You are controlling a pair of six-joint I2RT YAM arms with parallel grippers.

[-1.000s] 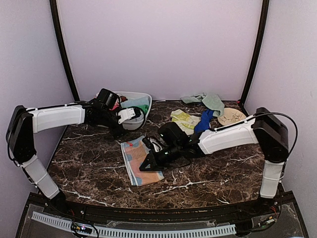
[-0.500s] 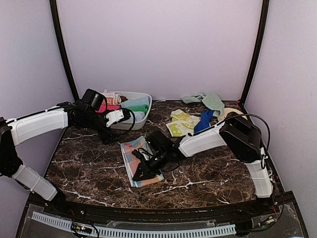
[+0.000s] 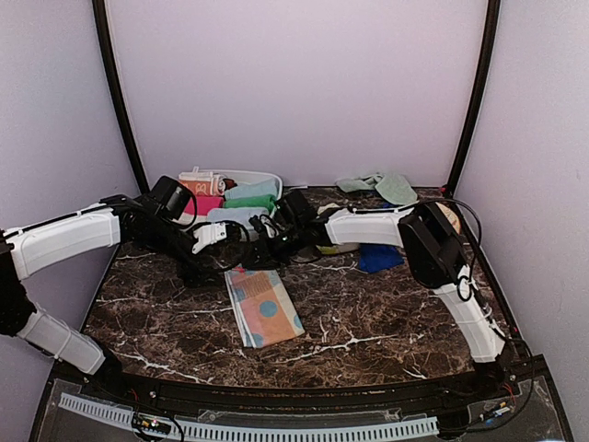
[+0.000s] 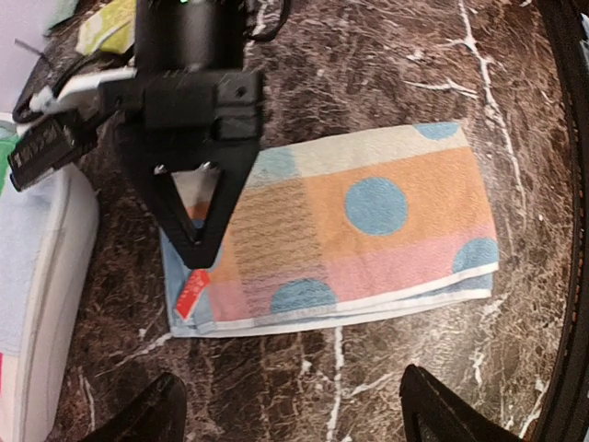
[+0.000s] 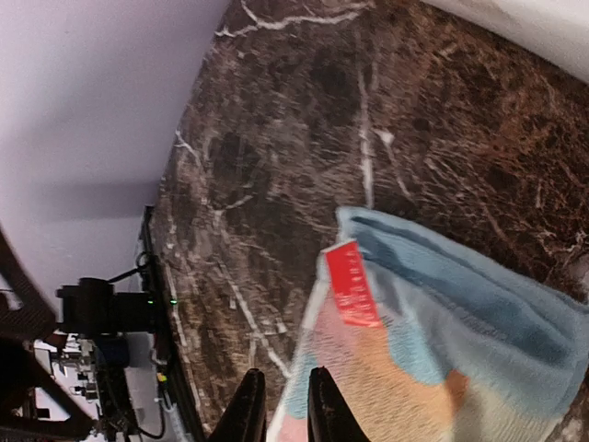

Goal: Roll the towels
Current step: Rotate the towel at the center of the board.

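Towel (image 3: 267,308), spotted, one: flat on the table (image 3: 396,304), at 6 o'clock from the tub (image 3: 262,174). Right gripper (image 4: 198,253): jaws nearly together, tips at the towel's corner by the red tag (image 4: 190,295). I cannot tell whether they pinch cloth. Left gripper (image 4: 290,391): jaws spread wide, holding nothing, above the table just beside the towel. Other towels (image 3: 391,189): loose at the table's 1 o'clock.

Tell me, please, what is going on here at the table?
Both arms are working on a folded spotted towel lying flat on the table. The right gripper, jaws nearly closed, sits at the towel's end by its red tag; a grip cannot be confirmed. The left gripper hovers open above. The towel is not yet rolled.
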